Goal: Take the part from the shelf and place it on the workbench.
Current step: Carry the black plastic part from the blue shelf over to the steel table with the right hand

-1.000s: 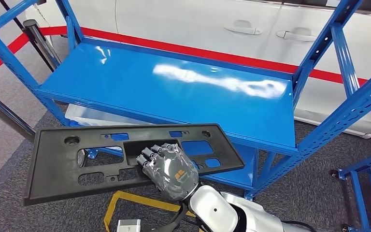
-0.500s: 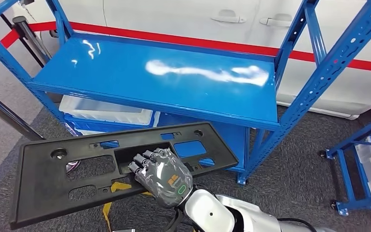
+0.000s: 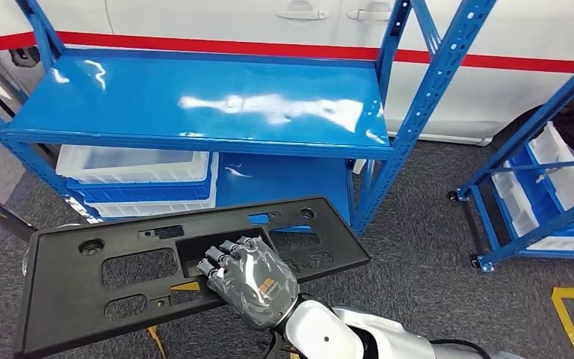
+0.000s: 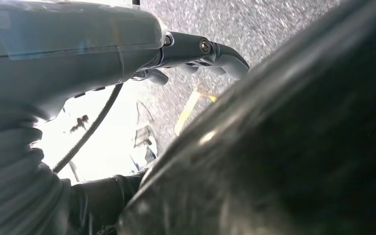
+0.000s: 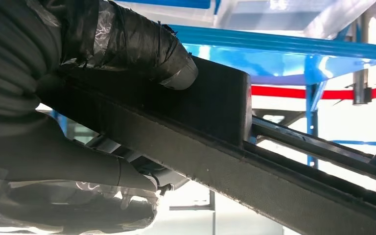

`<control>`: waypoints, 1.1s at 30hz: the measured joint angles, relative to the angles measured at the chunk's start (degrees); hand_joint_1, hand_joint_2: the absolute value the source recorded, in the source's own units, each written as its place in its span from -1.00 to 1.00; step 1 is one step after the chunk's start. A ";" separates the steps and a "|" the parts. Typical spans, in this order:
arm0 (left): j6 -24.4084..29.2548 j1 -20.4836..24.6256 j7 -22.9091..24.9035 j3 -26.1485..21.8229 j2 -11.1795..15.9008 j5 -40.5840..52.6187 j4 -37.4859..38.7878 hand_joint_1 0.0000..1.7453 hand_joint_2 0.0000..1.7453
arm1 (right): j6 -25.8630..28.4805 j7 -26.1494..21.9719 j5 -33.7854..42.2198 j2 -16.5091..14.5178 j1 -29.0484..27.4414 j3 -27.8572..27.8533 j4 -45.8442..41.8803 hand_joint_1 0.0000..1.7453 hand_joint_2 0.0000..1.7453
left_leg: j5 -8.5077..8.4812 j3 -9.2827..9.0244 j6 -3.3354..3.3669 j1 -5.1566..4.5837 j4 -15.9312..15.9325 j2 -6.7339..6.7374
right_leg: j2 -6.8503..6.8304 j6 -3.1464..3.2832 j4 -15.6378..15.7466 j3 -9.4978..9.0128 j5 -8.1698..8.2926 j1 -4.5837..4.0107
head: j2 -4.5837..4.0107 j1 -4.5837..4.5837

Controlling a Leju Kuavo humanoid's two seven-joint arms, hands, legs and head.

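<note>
Right hand (image 3: pixel 250 275) gripping long black perforated plastic panel (image 3: pixel 82 288) clear of blue metal shelf (image 3: pixel 194 105) — right wrist view: thumb (image 5: pixel 174 58) over its raised rim, left hand (image 4: pixel 196 49) — grasp unclear

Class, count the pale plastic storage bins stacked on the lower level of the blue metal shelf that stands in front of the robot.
2 pale plastic storage bins: upper one above the lower one with a blue bin between, at the left end of the blue metal shelf's lower level. The top board may hide more behind.
</note>
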State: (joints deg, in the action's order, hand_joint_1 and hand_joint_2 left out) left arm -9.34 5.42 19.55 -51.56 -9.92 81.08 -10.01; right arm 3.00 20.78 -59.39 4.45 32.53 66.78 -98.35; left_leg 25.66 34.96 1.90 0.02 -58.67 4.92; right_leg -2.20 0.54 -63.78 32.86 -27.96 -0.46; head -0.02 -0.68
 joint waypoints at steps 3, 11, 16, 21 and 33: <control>-0.02 0.08 0.01 0.00 -0.13 0.01 0.00 -1.00 1.00 | -0.01 0.18 0.06 -0.01 0.33 0.04 -0.21 1.00 1.00 | -1.16 -0.04 -0.79 0.17 0.45 1.76 | -2.01 1.26 6.37 -3.75 -0.81 -1.11 | 0.00 0.09; -0.02 -0.06 -0.01 -0.02 0.21 0.04 0.00 -1.00 1.00 | -0.27 0.56 0.32 -0.16 0.55 0.32 -0.31 1.00 1.00 | 9.75 3.08 -3.24 0.73 -12.94 -4.50 | 2.79 1.54 8.23 1.60 5.55 0.46 | 0.00 0.13; -0.02 -0.01 0.01 -0.02 0.31 0.07 0.01 -1.00 1.00 | -0.22 0.80 0.79 -0.18 0.56 0.38 -0.36 1.00 1.00 | 5.75 -5.83 -5.09 2.50 -3.14 -8.41 | 6.13 -0.51 4.85 7.06 7.58 1.51 | 0.01 -0.18; -0.08 -0.09 0.01 -0.02 0.15 0.07 0.10 -1.00 1.00 | -0.19 0.95 0.91 -0.13 0.53 0.39 -0.42 1.00 1.00 | 5.86 -5.58 -3.12 2.64 -1.50 -7.78 | 7.40 -1.73 3.59 9.33 8.69 1.08 | 0.01 0.16; -0.05 0.22 0.10 -0.02 0.05 0.09 0.15 -1.00 1.00 | 0.12 0.99 1.08 -0.27 0.98 0.43 -0.45 1.00 1.00 | -0.44 0.86 -1.42 0.44 -0.98 1.18 | -1.49 1.95 4.10 -4.30 -1.98 -1.29 | 0.01 1.24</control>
State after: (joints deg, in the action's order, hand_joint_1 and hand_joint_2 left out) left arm -9.39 5.64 19.65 -51.58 -9.87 81.18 -9.86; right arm 3.12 21.77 -58.31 4.18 33.51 67.21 -98.80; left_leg 25.23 35.81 0.48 0.46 -59.65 6.10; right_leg -3.68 2.48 -59.68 28.57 -29.94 -1.75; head -0.02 0.56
